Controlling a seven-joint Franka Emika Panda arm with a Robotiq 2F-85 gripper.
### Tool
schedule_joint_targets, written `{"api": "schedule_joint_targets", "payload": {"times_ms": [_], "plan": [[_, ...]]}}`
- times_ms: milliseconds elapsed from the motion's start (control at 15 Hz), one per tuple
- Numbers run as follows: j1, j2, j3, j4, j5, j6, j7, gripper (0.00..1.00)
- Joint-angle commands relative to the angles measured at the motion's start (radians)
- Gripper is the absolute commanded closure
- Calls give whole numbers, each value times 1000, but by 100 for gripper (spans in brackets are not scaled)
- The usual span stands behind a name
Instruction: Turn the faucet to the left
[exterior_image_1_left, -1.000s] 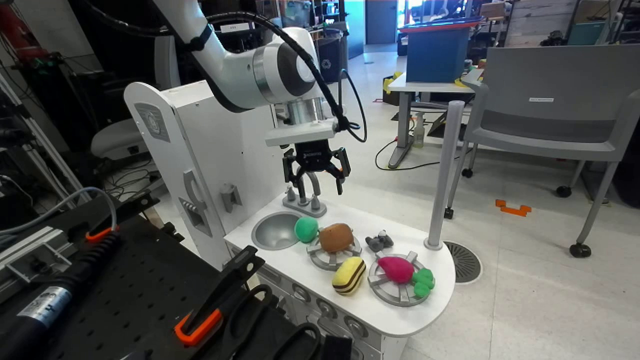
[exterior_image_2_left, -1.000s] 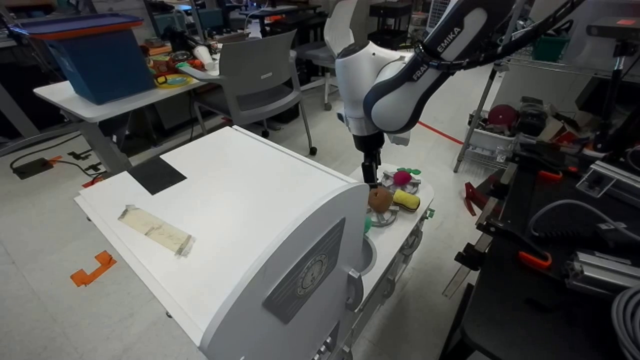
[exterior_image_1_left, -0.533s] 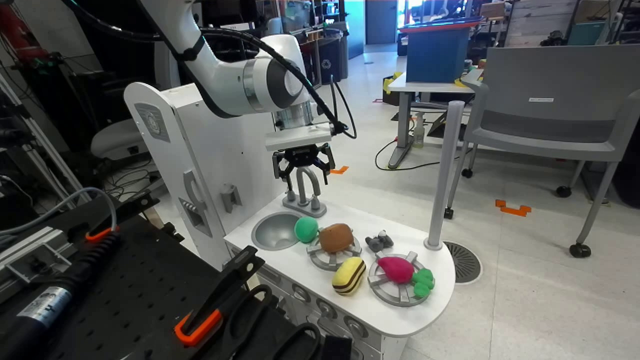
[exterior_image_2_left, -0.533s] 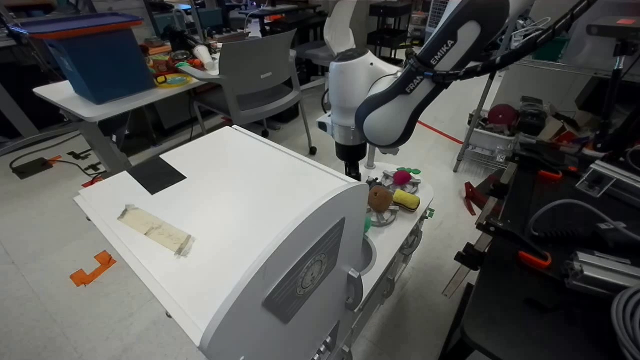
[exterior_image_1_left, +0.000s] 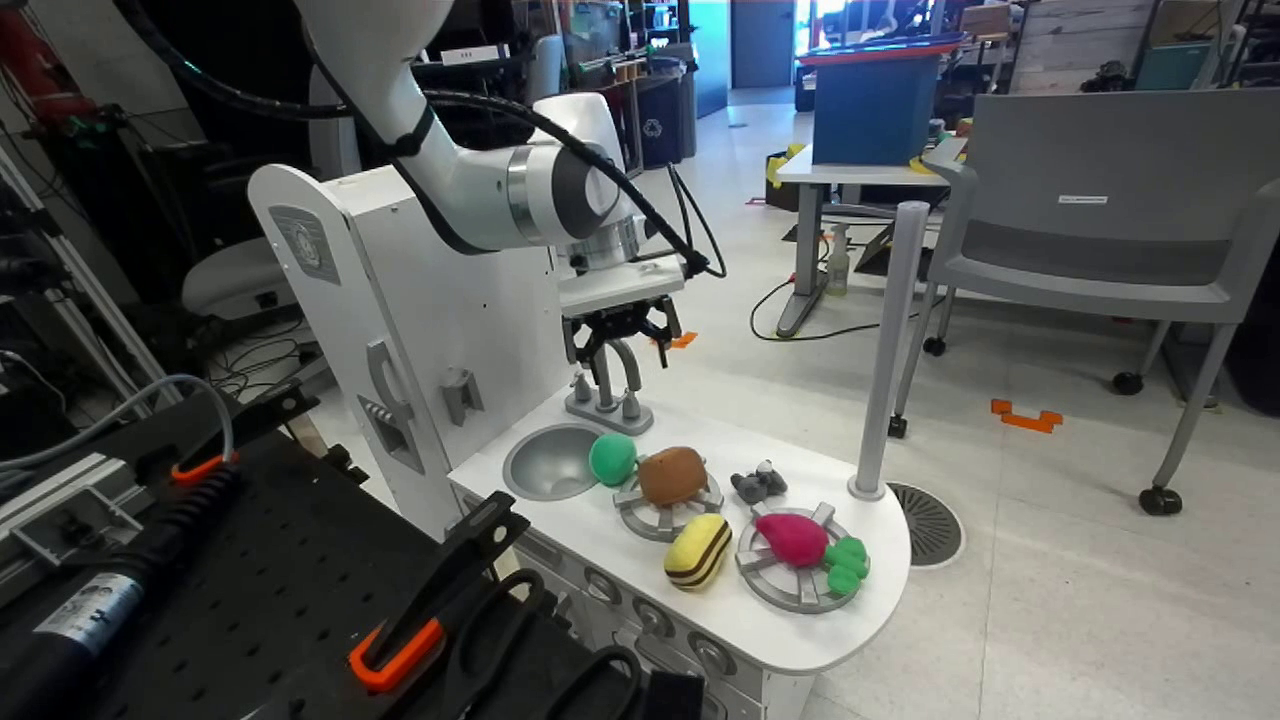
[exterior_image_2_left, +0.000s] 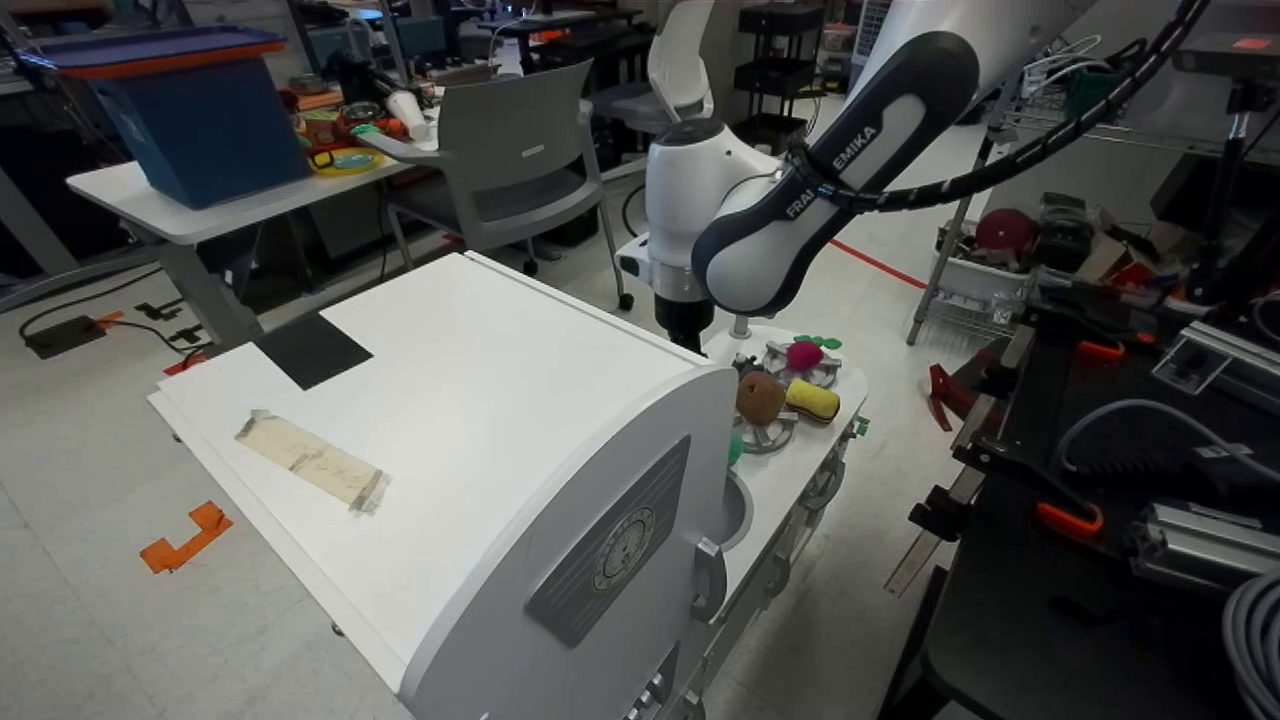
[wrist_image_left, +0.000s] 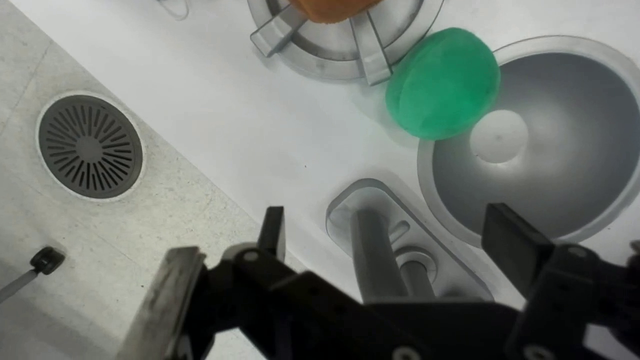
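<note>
The faucet (exterior_image_1_left: 631, 370) is a silver-grey toy with an arched spout and a flat base. In the wrist view the faucet (wrist_image_left: 375, 260) rises between my spread fingers, and its top is hidden behind the gripper's body. My gripper (exterior_image_1_left: 618, 362) is open with nothing held, right over the top of the arch, with a finger on each side of it. I cannot tell whether it touches the faucet. In an exterior view the gripper (exterior_image_2_left: 685, 325) is partly hidden by the white cabinet, and the faucet is hidden there.
The grey sink basin (exterior_image_1_left: 550, 470) lies in front of the faucet. A green toy (exterior_image_1_left: 612, 459), a brown toy (exterior_image_1_left: 672, 475), a yellow striped toy (exterior_image_1_left: 698, 552) and a pink toy (exterior_image_1_left: 792, 540) lie on the counter. The white cabinet (exterior_image_1_left: 450, 270) stands beside the faucet.
My gripper has moved left and down to the faucet's arch, then slightly right and lower over the last half second. It has stayed open. The faucet shows no clear movement.
</note>
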Motion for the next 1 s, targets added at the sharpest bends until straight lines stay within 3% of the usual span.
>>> {"api": "schedule_joint_targets", "payload": {"times_ms": [0,67,133,733,933], "plan": [[0,68,16,90,7,-10,-65,0],[4,82,17,103,6,-9,-71,18],[7,92,19,114,7,-11,-77,28],[27,143,22,185,9,-7,-113,96],[18,113,26,128,-2,-3,-110,94]]}}
